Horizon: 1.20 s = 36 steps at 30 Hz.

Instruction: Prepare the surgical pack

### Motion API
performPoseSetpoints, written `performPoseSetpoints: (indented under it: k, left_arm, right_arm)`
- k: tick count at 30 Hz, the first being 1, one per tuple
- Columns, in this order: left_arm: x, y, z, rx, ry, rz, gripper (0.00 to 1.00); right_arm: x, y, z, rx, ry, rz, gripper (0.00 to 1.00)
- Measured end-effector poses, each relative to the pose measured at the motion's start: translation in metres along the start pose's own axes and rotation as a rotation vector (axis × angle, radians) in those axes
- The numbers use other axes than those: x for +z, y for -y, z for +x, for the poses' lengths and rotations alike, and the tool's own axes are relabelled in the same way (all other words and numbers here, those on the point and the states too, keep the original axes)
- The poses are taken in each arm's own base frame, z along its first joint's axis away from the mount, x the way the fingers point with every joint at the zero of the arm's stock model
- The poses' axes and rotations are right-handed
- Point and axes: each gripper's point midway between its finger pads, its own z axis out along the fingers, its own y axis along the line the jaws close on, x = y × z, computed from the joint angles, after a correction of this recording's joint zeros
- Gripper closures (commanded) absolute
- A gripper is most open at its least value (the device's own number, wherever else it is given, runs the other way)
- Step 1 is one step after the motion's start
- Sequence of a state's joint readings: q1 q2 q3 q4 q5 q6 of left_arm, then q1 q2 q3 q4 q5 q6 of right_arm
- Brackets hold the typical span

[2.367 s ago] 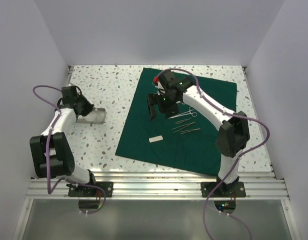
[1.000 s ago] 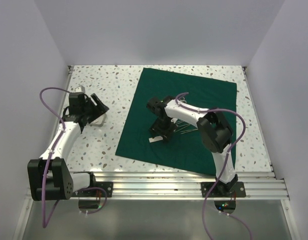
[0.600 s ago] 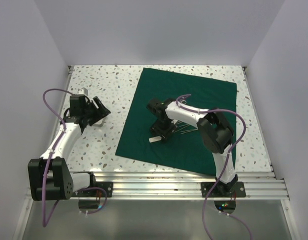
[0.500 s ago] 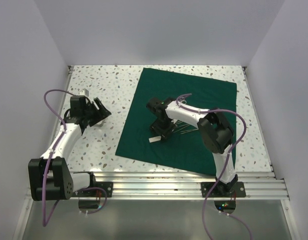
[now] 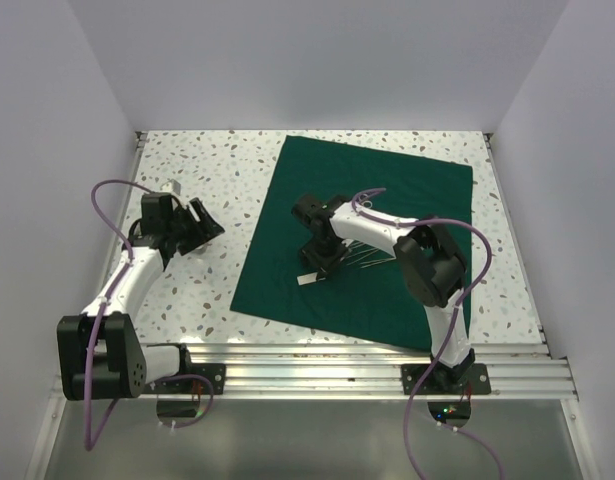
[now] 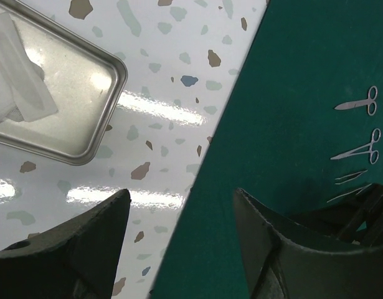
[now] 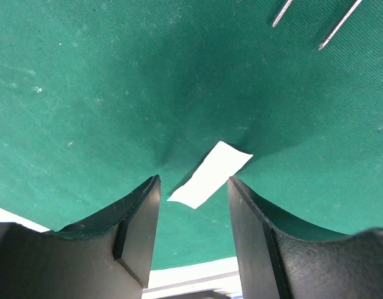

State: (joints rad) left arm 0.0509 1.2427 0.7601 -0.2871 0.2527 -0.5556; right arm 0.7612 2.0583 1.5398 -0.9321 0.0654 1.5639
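The dark green drape [image 5: 407, 200] lies spread flat on the table. My right gripper [image 7: 193, 184] hangs low over its near left part, jaws open, one on each side of the near end of a white gauze strip [image 7: 211, 173] without touching it. My left gripper [image 6: 180, 199] is open and empty above the tabletop beside the drape's left edge [image 6: 291, 93]. To its left stands the shiny metal tray [image 6: 66, 93] with white gauze [image 6: 14, 87] in it. Scissors [image 6: 359, 104], forceps [image 6: 359, 146] and tweezers [image 6: 350, 177] lie in a row on the drape.
The speckled white tabletop [image 5: 207, 170] is walled at the left, back and right. An aluminium rail [image 5: 307, 365] runs along the near edge. Purple cables loop from both arms. The right arm's elbow [image 5: 427, 260] stands over the drape's right half.
The right jaws have narrowed around the gauze strip. The left gripper has drifted right, off the tray and toward the drape's edge, now open.
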Motion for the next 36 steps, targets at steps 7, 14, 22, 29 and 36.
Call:
performPoseSetpoints:
  k: [7, 14, 22, 29, 36]
  left_arm:
    - [0.002, 0.0, 0.001, -0.002, -0.009, 0.0, 0.27]
    - [0.004, -0.002, 0.003, -0.006, -0.025, -0.008, 0.26]
    - [0.005, -0.001, 0.004, -0.008, -0.034, -0.002, 0.27]
    - [0.005, 0.002, 0.005, -0.008, -0.042, 0.015, 0.26]
    - [0.005, 0.03, 0.013, 0.014, -0.095, 0.165, 0.24]
  right_arm:
    - [0.002, 0.002, 0.005, 0.008, -0.001, 0.005, 0.5]
    - [0.008, 0.01, 0.007, 0.014, -0.001, 0.028, 0.5]
    - [0.009, 0.014, 0.008, 0.013, -0.002, 0.041, 0.64]
    - [0.009, 0.015, 0.008, 0.007, -0.001, 0.045, 0.68]
    - [0.002, 0.014, 0.004, -0.075, 0.015, 0.039, 0.69]
